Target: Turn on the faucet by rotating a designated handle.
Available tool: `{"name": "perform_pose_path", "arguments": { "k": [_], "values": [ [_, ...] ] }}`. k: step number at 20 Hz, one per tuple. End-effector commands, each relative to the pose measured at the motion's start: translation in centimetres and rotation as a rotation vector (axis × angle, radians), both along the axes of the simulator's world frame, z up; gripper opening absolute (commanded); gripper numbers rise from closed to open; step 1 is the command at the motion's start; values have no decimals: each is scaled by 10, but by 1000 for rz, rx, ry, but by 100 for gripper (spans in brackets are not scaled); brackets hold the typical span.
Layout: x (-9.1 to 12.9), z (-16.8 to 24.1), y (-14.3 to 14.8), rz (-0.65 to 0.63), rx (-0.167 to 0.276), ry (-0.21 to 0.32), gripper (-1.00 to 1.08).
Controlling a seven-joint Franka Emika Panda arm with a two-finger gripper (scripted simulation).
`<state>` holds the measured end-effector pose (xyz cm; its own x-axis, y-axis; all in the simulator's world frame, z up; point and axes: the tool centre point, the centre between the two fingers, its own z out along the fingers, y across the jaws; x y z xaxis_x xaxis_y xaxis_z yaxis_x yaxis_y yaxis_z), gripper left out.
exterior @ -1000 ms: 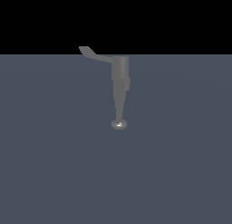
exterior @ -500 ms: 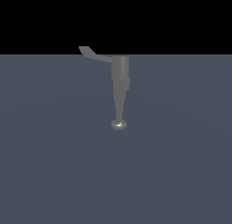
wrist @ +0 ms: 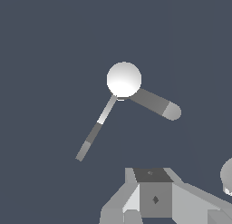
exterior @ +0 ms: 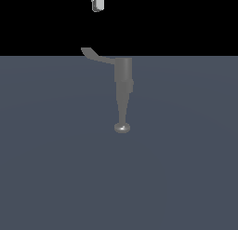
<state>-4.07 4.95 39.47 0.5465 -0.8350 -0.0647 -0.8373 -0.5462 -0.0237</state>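
Standing near the middle of the dark grey floor [exterior: 56, 178], the faucet [exterior: 123, 80] tapered down to a round base in the exterior view, while the handle [exterior: 95, 56] reached out from the top of the cylinder toward that view's left, its upturned end in free air. Nothing touched it. The gripper [exterior: 96, 2] showed only as a white tip at the upper edge of the exterior view, well above the lever and apart from it; whether its fingers were spread or closed could not be told from either view. By this reckoning the approach was the step in hand, with no rotation begun. The next move would call for a descent beside the lever's end, then a sideways push. Counted: one faucet, one handle, one spout, one gripper.
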Motion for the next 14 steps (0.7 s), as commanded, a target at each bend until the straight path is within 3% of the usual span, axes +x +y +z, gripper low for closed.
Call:
{"name": "perform_pose_path", "arguments": {
  "k": [1,14],
  "values": [
    [11,-10,5,-61,-5,3,-100],
    [63,-65,30,-358,-44,9,-100]
  ]
}}
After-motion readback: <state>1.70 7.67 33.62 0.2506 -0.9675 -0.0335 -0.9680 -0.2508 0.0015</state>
